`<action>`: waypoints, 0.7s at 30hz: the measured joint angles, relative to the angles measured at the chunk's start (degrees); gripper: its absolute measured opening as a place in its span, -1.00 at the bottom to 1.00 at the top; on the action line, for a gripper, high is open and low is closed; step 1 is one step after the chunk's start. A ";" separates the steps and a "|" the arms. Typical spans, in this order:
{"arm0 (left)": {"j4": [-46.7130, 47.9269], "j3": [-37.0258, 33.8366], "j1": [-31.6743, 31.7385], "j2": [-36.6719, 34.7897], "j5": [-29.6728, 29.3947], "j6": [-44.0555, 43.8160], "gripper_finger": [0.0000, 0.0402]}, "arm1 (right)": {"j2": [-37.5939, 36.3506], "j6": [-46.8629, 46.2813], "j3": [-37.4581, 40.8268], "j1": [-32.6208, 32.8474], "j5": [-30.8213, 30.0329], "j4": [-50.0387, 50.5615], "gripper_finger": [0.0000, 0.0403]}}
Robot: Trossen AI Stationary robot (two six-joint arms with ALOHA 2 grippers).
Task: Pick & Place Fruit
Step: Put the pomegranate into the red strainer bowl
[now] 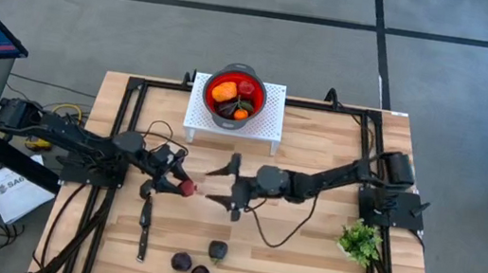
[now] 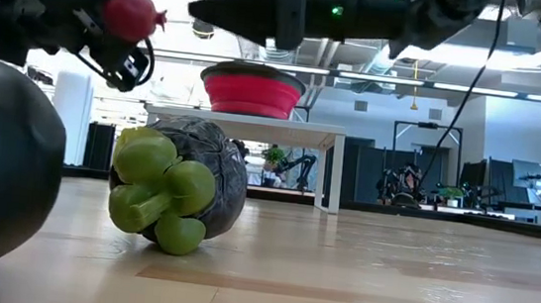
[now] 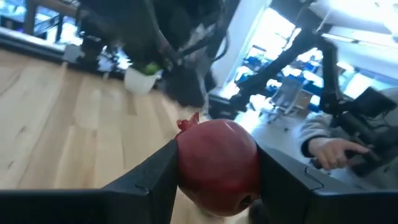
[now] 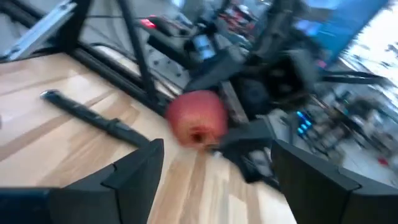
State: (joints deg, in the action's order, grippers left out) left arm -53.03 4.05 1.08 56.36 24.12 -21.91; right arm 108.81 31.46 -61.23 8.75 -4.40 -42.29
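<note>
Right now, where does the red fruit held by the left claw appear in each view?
High view: red fruit, centre-left.
Low view: top left.
Left wrist view: bottom centre.
Right wrist view: centre.
Shared landmark: left claw gripping it.

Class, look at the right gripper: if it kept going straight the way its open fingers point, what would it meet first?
Most likely the red fruit clamped in the left gripper, directly ahead of the right gripper.

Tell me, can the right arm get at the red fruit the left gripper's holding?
Probably yes: the right gripper is open and faces the red fruit in the left gripper, with nothing between them.
</note>
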 joint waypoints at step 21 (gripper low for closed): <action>-4.23 0.02 0.01 0.00 -3.61 -1.00 -0.10 | 6.73 15.26 -15.57 -0.59 3.07 13.31 0.44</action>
State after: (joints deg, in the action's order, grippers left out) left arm -57.26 4.08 1.09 56.36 20.51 -22.91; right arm 115.54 46.72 -76.79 8.16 -1.32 -28.98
